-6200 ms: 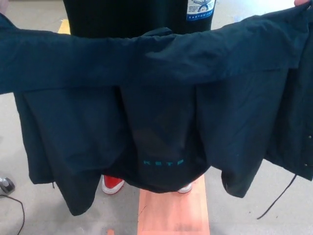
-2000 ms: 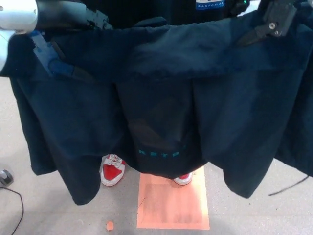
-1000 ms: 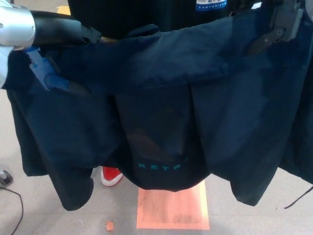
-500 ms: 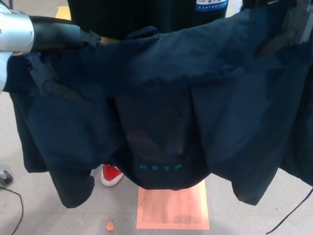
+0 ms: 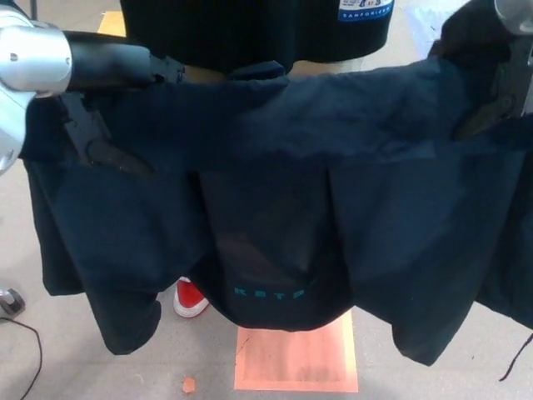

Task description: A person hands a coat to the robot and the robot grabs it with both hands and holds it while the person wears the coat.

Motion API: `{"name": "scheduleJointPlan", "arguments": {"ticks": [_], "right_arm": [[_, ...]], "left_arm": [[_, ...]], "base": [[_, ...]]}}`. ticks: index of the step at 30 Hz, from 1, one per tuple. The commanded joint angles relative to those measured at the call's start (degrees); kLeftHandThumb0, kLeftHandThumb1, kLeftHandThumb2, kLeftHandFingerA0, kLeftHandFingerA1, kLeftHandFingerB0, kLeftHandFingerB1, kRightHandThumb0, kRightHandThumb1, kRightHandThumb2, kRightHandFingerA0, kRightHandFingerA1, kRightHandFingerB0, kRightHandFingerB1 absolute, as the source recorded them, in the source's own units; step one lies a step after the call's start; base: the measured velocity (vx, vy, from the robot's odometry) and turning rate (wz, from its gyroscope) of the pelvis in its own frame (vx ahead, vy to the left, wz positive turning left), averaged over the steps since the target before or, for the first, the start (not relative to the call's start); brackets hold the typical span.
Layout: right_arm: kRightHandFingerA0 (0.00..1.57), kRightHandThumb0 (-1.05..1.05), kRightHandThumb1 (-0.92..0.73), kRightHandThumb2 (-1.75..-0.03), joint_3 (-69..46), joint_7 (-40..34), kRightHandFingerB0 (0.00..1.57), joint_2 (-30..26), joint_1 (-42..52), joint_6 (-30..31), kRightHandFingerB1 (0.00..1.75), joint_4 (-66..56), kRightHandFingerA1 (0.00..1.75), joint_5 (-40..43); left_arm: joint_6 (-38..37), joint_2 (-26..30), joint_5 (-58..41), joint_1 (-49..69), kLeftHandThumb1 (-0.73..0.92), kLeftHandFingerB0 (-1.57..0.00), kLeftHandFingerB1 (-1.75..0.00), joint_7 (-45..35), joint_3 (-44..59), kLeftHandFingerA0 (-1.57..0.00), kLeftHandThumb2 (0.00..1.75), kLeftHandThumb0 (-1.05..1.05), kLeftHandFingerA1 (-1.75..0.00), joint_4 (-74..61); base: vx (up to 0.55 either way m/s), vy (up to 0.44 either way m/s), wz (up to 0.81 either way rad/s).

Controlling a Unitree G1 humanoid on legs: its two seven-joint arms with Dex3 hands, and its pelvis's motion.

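Observation:
A dark navy coat [image 5: 275, 167] with small teal lettering low on its back hangs spread across the whole head view. My left arm comes in at the upper left, and my left hand [image 5: 98, 140] is open on the coat's left shoulder, its black fingers [image 5: 117, 158] pressed into the cloth. At the upper right my right hand [image 5: 491, 96] is open on the coat's other shoulder, partly wrapped in fabric. The person [image 5: 250, 29] stands right behind the coat in a black top. No person's hand shows on the coat.
One red shoe [image 5: 190, 298] of the person shows below the coat's hem. An orange mat [image 5: 296, 360] lies on the grey floor in front of it. A black cable [image 5: 18, 329] runs along the floor at the left. A thin cord [image 5: 518, 362] dangles from the coat at the right.
At first the person held the coat out alone. My two arms came in and reached its shoulders with open fingers. Over the last second the coat's right side sank a little with my right hand.

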Motion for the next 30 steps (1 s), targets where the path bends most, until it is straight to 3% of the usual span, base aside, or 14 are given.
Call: {"name": "scheduleJointPlan", "arguments": {"ticks": [1, 2, 3, 4, 5, 6, 7, 11, 12, 15, 16, 20, 21, 30], "right_arm": [[1.0, -0.79, -0.83, -0.66, -1.6, -11.6, 0.77, -3.0, 7.7, -7.1, 0.46, -2.6, 0.51, -1.9], [0.85, -0.52, -0.79, -1.16, -3.3, -18.1, 0.7, -3.7, 10.4, -9.4, 0.67, -4.4, 0.76, -1.8], [0.85, -0.52, -0.79, -1.16, -4.7, -24.4, 0.7, -4.4, 13.1, -11.5, 0.67, -6.3, 0.76, -2.1], [0.82, -0.57, -0.92, -0.74, -5.4, -28.8, 0.65, -5.4, 14.8, -14.0, 0.48, -7.5, 0.96, -2.6], [0.82, -0.57, -0.92, -0.74, -5.7, -30.3, 0.65, -5.7, 15.3, -15.0, 0.48, -7.8, 0.96, -2.8], [0.78, -0.42, -0.84, -0.7, -6.9, -33.7, 0.72, -6.3, 16.7, -17.6, 0.68, -7.8, 1.56, -2.0], [0.78, -0.39, -0.78, -0.68, -7.6, -37.2, 0.79, -7.3, 18.0, -20.3, 0.66, -7.9, 1.63, -1.9], [0.84, -0.38, -0.81, -0.68, -8.9, -42.5, 0.8, -8.1, 19.8, -23.4, 0.73, -7.6, 1.47, -2.2], [0.77, -0.41, -0.87, -0.71, -9.8, -44.4, 0.7, -8.1, 20.7, -23.7, 1.09, -7.8, 1.63, -2.0], [0.84, -0.41, -0.91, -0.68, -10.5, -45.7, 0.77, -8.1, 21.1, -24.3, 0.9, -7.5, 1.29, -2.2], [0.81, -0.39, -0.88, -0.72, -11.0, -46.3, 0.73, -7.9, 21.3, -24.1, 1.08, -7.3, 1.55, -1.9], [0.81, -0.37, -0.86, -0.71, -12.7, -49.0, 0.69, -7.3, 22.3, -23.9, 1.29, -7.0, 1.58, -1.7], [0.78, -0.38, -0.86, -0.66, -13.5, -50.8, 0.61, -7.3, 22.8, -24.1, 1.57, -6.9, 1.74, -1.7], [0.79, -0.39, -0.86, -0.66, -19.0, -56.1, 0.59, -6.6, 23.3, -24.0, 1.51, -5.9, 1.75, -0.1]], "left_arm": [[-3.5, 0.3, 2.3, 3.8, 0.77, -0.54, -0.37, 5.3, 1.0, -0.74, 0.65, -0.83, -0.44, 0.5], [-5.1, 0.5, 4.8, 5.2, 0.92, -1.06, -0.78, 9.8, 0.8, -1.16, 0.69, -0.68, -0.83, -0.8], [-6.9, 0.7, 7.3, 6.8, 0.92, -1.06, -0.78, 14.7, 0.7, -1.16, 0.69, -0.68, -0.83, -2.2], [-9.0, 0.7, 9.2, 8.1, 0.78, -0.93, -1.14, 19.5, 0.7, -1.07, 1.03, -0.63, -1.27, -2.6], [-9.8, 0.7, 9.8, 8.5, 0.78, -0.93, -1.14, 21.2, 0.7, -1.07, 1.03, -0.63, -1.27, -2.6], [-10.8, 0.6, 12.1, 9.7, 0.88, -0.67, -1.25, 25.9, 0.4, -0.8, 0.72, -0.42, -1.55, -2.9], [-12.3, 0.1, 13.3, 11.0, 0.86, -0.58, -1.48, 30.4, 0.4, -0.71, 0.65, -0.38, -1.73, -2.6], [-13.2, 0.0, 14.1, 12.0, 0.87, -0.55, -1.56, 33.8, 0.3, -0.73, 0.65, -0.38, -1.75, -2.2], [-13.3, -0.3, 14.7, 12.7, 0.84, -0.53, -1.6, 36.5, 0.5, -0.73, 0.63, -0.37, -1.75, -2.1], [-12.5, -0.8, 15.4, 13.6, 0.85, -0.52, -1.58, 38.4, 0.5, -0.71, 0.63, -0.38, -1.75, -2.0], [-12.3, -0.9, 15.7, 13.9, 0.83, -0.55, -1.6, 39.5, 0.5, -0.75, 0.63, -0.38, -1.75, -1.9], [-12.0, -1.2, 16.6, 14.8, 0.84, -0.56, -1.59, 42.3, 0.3, -0.76, 0.64, -0.38, -1.75, -1.3], [-12.4, -0.9, 17.1, 15.4, 0.84, -0.57, -1.58, 43.0, 0.1, -0.76, 0.64, -0.38, -1.75, -1.4], [-13.5, -0.1, 21.1, 17.4, 0.82, -0.65, -1.52, 51.5, -0.6, -0.77, 0.66, -0.38, -1.73, -0.3]], "base": [[0.0, 0.0, 0.0], [0.0, 0.0, 0.0], [0.0, 0.0, 0.0], [0.0, 0.0, 0.0], [0.0, 0.0, 0.0], [0.0, 0.0, 0.0], [0.0, 0.0, 0.0], [0.0, 0.0, 0.0], [0.0, 0.0, 0.0], [0.0, 0.0, 0.0], [0.0, 0.0, 0.0], [0.0, 0.0, 0.0], [0.0, 0.0, 0.0], [0.0, 0.0, 0.0]]}}
